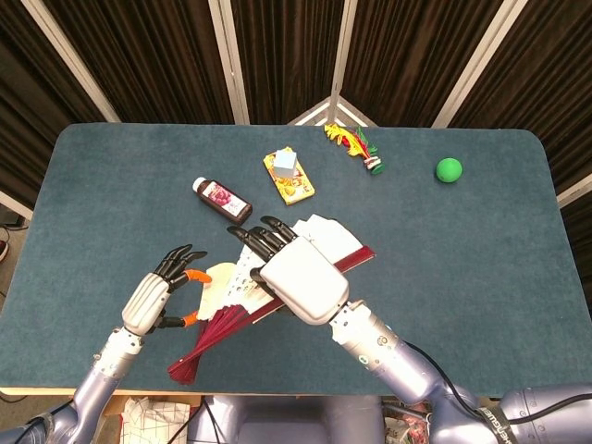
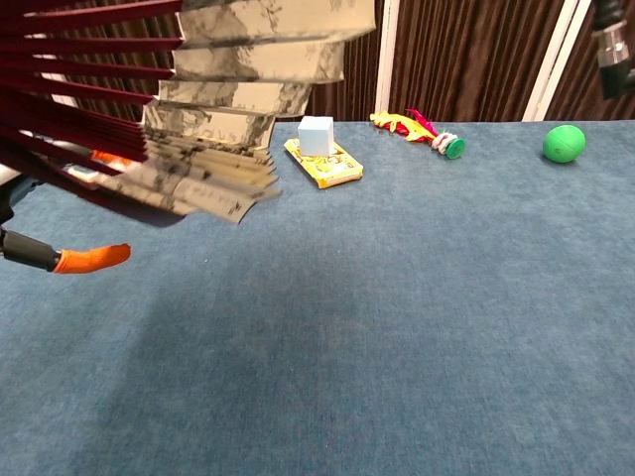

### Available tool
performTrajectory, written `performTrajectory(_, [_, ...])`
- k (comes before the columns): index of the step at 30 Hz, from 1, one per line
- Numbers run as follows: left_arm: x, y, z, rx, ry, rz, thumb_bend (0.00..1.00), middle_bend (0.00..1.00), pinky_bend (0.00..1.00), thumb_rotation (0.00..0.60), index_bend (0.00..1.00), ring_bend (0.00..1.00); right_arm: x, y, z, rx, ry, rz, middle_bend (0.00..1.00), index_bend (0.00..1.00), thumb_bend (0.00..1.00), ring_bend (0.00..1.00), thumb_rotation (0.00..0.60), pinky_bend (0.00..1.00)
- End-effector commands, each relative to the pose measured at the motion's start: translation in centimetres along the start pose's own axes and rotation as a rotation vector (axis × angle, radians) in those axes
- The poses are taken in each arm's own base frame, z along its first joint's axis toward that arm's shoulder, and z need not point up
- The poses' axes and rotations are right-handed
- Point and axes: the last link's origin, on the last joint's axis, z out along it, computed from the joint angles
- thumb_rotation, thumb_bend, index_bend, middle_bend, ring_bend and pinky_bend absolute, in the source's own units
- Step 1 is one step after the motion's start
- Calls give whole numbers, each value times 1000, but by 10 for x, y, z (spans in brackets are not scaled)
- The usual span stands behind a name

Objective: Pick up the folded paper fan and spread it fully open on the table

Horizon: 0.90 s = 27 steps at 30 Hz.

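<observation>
The paper fan [image 1: 326,236] has dark red ribs and cream printed paper. It is partly spread and held above the blue table [image 1: 481,268]. My right hand [image 1: 301,282] lies over its middle and grips it, hiding the central folds. The ribs converge at the pivot [image 1: 185,365] near the front edge. In the chest view the fan [image 2: 248,69] fills the upper left, close to the camera. My left hand [image 1: 153,301] is closing on the left edge of the fan's paper, with the edge between its thumb and fingertip. One of its orange fingertips [image 2: 89,260] shows below the fan.
A small dark bottle [image 1: 222,201] lies just beyond the fan. A yellow packet [image 1: 294,185] with a pale blue cube [image 1: 285,162] on it sits behind that. A feathered toy [image 1: 356,148] and a green ball [image 1: 449,169] lie at the back right.
</observation>
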Motion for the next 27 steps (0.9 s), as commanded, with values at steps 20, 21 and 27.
performTrajectory(20, [3,-1,17,15,91,32,420,356,129,600,711,6,5,5,-9,-6,11,21,149,830,403,216,600,163])
performTrajectory(21, [3,-1,17,17,93,32,420,367,134,600,721,10,5,5,-9,-8,12,22,149,830,403,216,600,163])
performTrajectory(27, [11,-9,18,36,127,47,425,438,171,600,788,54,11,14,-14,-31,28,25,149,830,403,216,600,163])
